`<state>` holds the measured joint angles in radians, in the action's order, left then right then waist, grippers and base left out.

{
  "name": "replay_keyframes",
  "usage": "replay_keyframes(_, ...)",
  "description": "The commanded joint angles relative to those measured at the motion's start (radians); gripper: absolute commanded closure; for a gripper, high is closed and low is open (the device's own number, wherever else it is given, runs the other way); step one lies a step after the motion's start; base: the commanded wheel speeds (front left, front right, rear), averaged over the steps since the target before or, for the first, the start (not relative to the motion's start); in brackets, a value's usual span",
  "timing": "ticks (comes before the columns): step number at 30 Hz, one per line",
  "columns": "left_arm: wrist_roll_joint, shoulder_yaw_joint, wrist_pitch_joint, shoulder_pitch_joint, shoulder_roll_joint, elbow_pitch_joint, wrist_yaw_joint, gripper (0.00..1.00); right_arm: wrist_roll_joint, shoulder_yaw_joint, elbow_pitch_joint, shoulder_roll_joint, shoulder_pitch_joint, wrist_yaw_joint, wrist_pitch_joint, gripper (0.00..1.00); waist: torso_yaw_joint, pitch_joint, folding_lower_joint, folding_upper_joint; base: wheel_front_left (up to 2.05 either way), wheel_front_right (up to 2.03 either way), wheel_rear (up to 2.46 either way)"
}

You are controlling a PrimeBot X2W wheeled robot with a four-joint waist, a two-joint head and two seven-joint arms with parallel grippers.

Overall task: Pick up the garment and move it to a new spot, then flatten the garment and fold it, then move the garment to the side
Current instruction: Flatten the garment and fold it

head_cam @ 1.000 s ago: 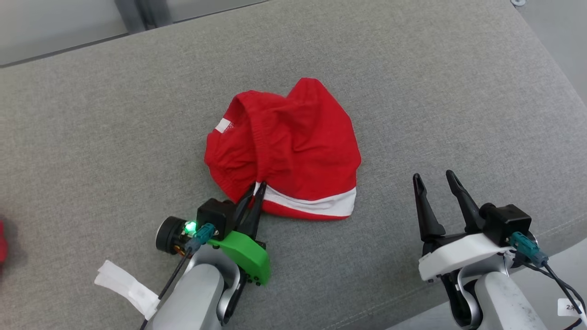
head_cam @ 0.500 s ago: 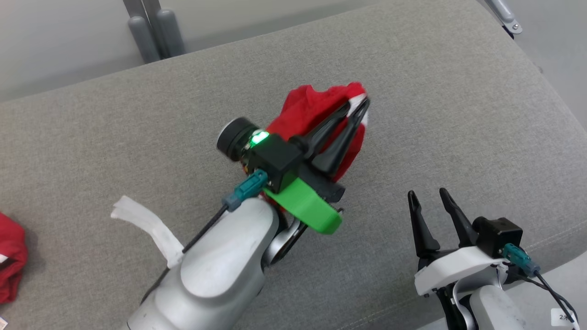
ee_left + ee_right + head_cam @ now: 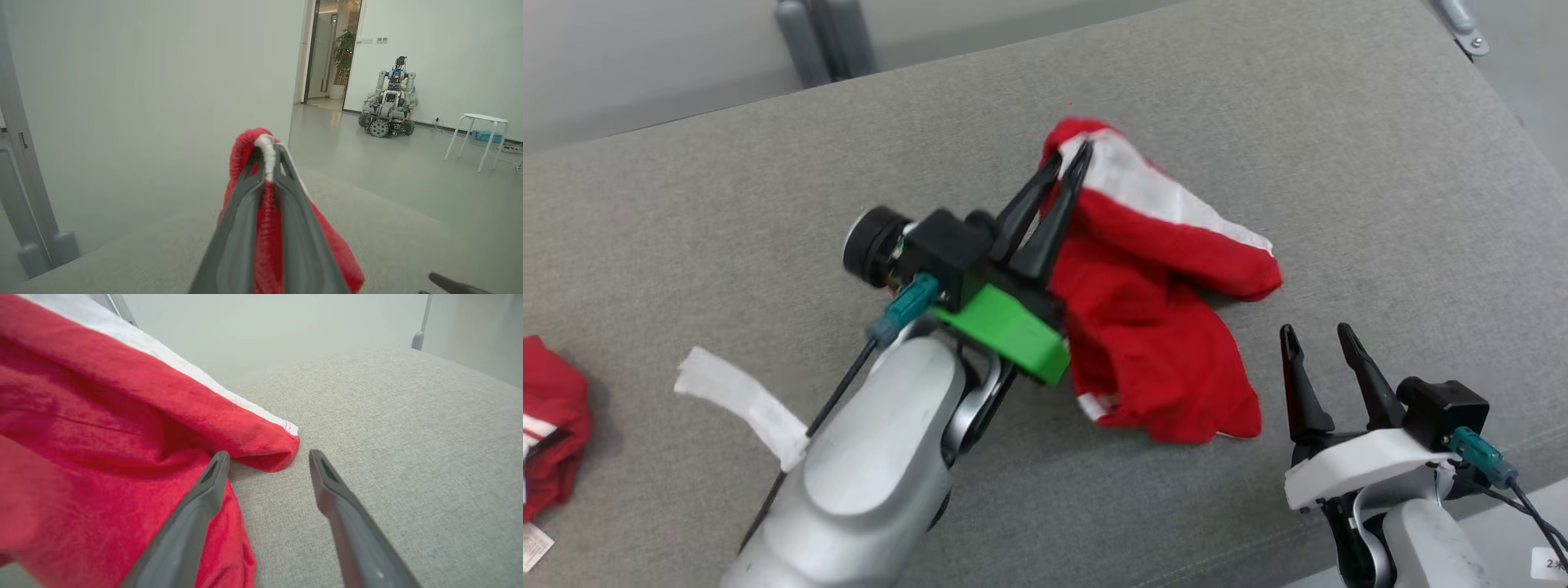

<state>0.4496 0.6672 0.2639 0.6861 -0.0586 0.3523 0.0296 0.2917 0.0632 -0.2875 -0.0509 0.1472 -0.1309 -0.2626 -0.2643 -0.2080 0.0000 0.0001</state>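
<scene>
The garment (image 3: pixel 1168 327) is red with a white band along one edge. My left gripper (image 3: pixel 1072 157) is shut on its white-banded edge and holds that edge up, while the rest drapes down onto the grey surface (image 3: pixel 1339 122). From the left wrist, the red and white cloth (image 3: pixel 267 163) is pinched between the fingers, as the left gripper (image 3: pixel 267 153) points out across the room. My right gripper (image 3: pixel 1315 333) stands open at the lower right, just right of the garment's lower edge. Through the right wrist, a red fold of the garment (image 3: pixel 261 445) lies just ahead of the open right gripper (image 3: pixel 267 457).
A second red cloth (image 3: pixel 551 416) lies at the surface's left edge. A white strip (image 3: pixel 739 404) hangs by my left forearm. Grey posts (image 3: pixel 825 37) stand behind the surface. Another wheeled robot (image 3: pixel 388 106) and a white stool (image 3: pixel 480 136) are across the room.
My left gripper has lifted the garment off the surface by its white-banded edge and carried it up and to the right; the cloth now hangs unfurled. The head camera has shifted. The right gripper stays open.
</scene>
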Motion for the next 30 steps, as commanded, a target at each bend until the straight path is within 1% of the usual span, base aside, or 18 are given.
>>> replay_keyframes(1, -0.018, -0.028, 0.001, -0.059, -0.023, 0.018, 0.017, 1.00, -0.012, -0.006, 0.008, 0.000, 0.006, 0.000, -0.003, 0.00, 0.047, -0.008, 0.0000, -0.0001, 0.00, 0.00, 0.00)
replay_keyframes(3, -0.039, -0.057, 0.001, -0.135, -0.040, 0.049, 0.039, 1.00, -0.021, -0.015, 0.008, -0.001, 0.008, 0.000, -0.003, 0.00, 0.071, -0.002, 0.0000, -0.0001, 0.00, 0.00, 0.00)
replay_keyframes(7, -0.064, -0.131, 0.001, -0.258, -0.059, 0.118, 0.055, 1.00, -0.036, -0.019, 0.008, -0.001, 0.011, 0.000, -0.003, 0.00, 0.114, 0.013, 0.0000, -0.0001, 0.00, 0.00, 0.00)
replay_keyframes(10, -0.074, -0.197, 0.001, -0.320, -0.059, 0.157, 0.055, 1.00, -0.050, -0.022, 0.009, -0.001, 0.007, 0.000, -0.003, 0.00, 0.140, 0.029, 0.0000, -0.0001, 0.00, 0.00, 0.00)
replay_keyframes(12, -0.085, -0.245, 0.001, -0.352, -0.051, 0.176, 0.046, 1.00, -0.059, -0.025, 0.006, -0.001, 0.002, 0.000, -0.003, 0.00, 0.154, 0.043, 0.0000, -0.0001, 0.00, 0.00, 0.00)
replay_keyframes(17, -0.123, -0.344, 0.001, -0.420, -0.036, 0.205, 0.047, 1.00, -0.076, -0.025, 0.005, -0.001, -0.015, 0.000, -0.003, 0.00, 0.170, 0.083, 0.0000, -0.0001, 0.00, 0.00, 0.00)
replay_keyframes(18, -0.132, -0.383, 0.001, -0.441, -0.037, 0.212, 0.046, 1.00, -0.079, -0.027, 0.008, -0.001, -0.020, 0.000, -0.003, 0.00, 0.174, 0.097, 0.0000, -0.0001, 0.00, 0.00, 0.00)
replay_keyframes(19, -0.138, -0.403, 0.001, -0.450, -0.036, 0.212, 0.043, 1.00, -0.080, -0.027, 0.010, -0.001, -0.023, 0.000, -0.003, 0.00, 0.175, 0.104, 0.0000, -0.0001, 0.00, 0.00, 0.00)
replay_keyframes(21, -0.155, -0.440, 0.001, -0.471, -0.030, 0.203, 0.036, 0.60, -0.080, -0.026, 0.013, -0.001, -0.029, 0.000, -0.003, 0.00, 0.178, 0.119, 0.0000, -0.0001, 0.00, 0.00, 0.00)
replay_keyframes(22, -0.165, -0.462, 0.001, -0.484, -0.026, 0.196, 0.032, 0.00, -0.078, -0.024, 0.016, -0.001, -0.033, 0.000, -0.003, 0.00, 0.180, 0.127, 0.0000, -0.0001, 0.00, 0.00, 0.00)
replay_keyframes(26, -0.201, -0.524, 0.001, -0.536, -0.015, 0.165, 0.018, 0.00, -0.078, -0.013, 0.026, -0.001, -0.048, 0.000, -0.003, 0.00, 0.180, 0.157, 0.0000, -0.0001, 0.00, 0.00, 0.00)
replay_keyframes(30, -0.244, -0.573, 0.001, -0.593, -0.003, 0.118, -0.009, 0.00, -0.084, -0.005, 0.038, -0.001, -0.058, 0.000, -0.003, 0.00, 0.178, 0.180, 0.0000, -0.0001, 0.00, 0.00, 0.00)
